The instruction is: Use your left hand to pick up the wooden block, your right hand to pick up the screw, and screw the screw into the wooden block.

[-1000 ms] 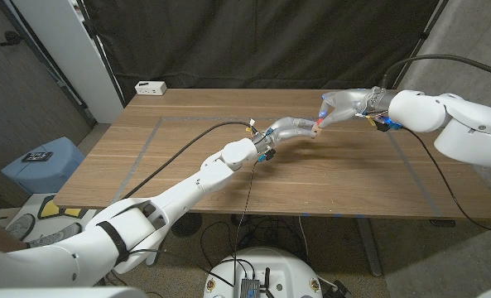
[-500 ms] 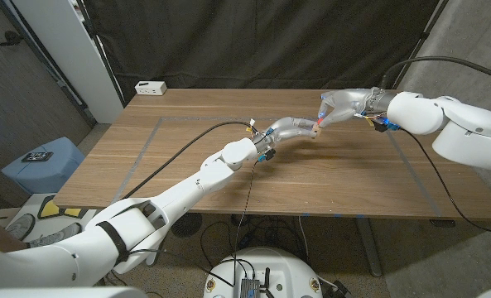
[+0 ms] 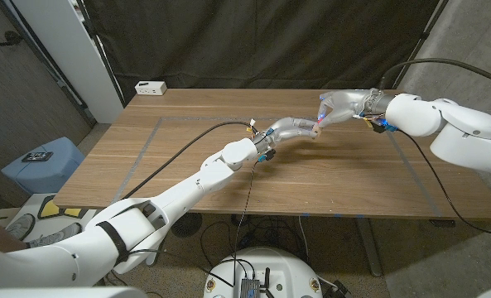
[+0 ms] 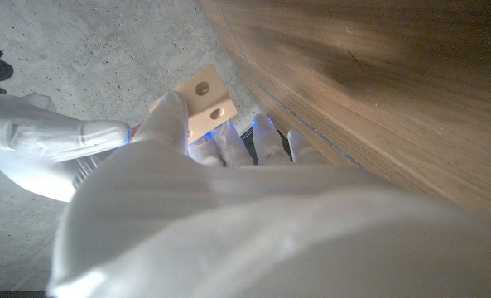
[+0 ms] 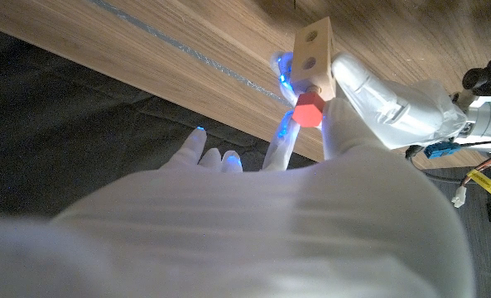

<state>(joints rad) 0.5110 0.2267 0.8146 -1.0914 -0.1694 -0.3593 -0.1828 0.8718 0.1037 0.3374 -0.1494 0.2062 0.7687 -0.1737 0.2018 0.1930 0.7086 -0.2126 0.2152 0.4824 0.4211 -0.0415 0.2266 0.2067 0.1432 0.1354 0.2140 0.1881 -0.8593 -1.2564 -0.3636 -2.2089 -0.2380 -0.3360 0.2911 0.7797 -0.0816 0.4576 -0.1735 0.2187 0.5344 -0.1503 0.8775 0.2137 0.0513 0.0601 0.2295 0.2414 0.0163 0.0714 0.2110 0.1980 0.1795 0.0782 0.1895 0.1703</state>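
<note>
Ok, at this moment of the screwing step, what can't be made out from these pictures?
- Head view: pale wooden block and red hex-headed screw too small to judge seating.
- Right wrist view: screw's shaft hidden behind its red head.
- Left wrist view: the left hand covers the block's lower part.
- Right hand: its grip on the screw unclear.

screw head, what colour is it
Red; the screw against the wooden block shows best in the right wrist view.
</note>
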